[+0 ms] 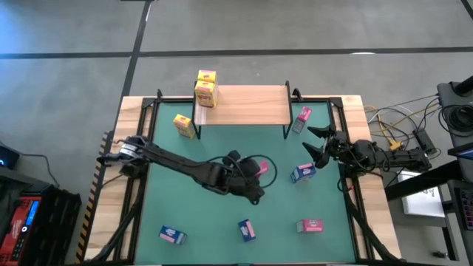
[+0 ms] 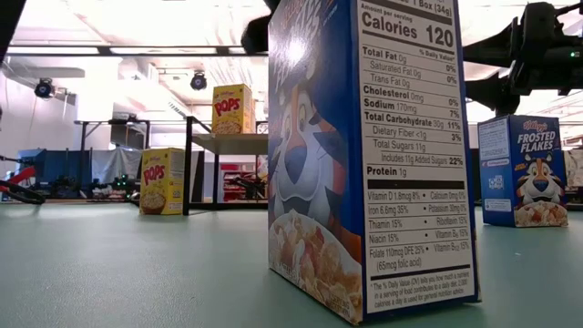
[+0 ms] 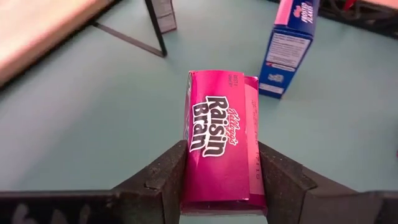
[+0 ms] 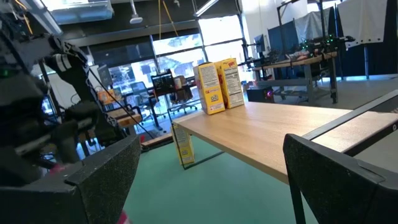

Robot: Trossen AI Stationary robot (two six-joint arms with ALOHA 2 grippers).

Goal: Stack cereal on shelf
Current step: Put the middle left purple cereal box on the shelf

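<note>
My left gripper (image 1: 259,171) is over the middle of the green mat, shut on a pink Raisin Bran box (image 3: 217,143). My right gripper (image 1: 316,144) hovers open near the mat's right side, by the shelf's right legs; its fingers (image 4: 93,180) touch nothing. The wooden shelf (image 1: 247,103) stands at the far edge on black legs. Two yellow boxes (image 1: 206,87) stand on its left end, and a third yellow box (image 1: 185,125) stands on the mat beside its left leg. A second pink box (image 1: 301,120) is by the shelf's right leg. My left gripper pinches the pink box between its two fingers (image 3: 171,177), one on each long side near the box's nearer end (image 3: 214,186). The box lies along the fingers, its printed front facing the camera and its far end pointing ahead. It appears lifted off the mat.
A blue box (image 1: 303,173) stands just right of my left gripper, below my right one. Along the near edge lie two blue boxes (image 1: 246,230) (image 1: 171,235) and a pink one (image 1: 310,225). Most of the shelf board (image 4: 280,134) is bare. Cables lie off the table's right side.
</note>
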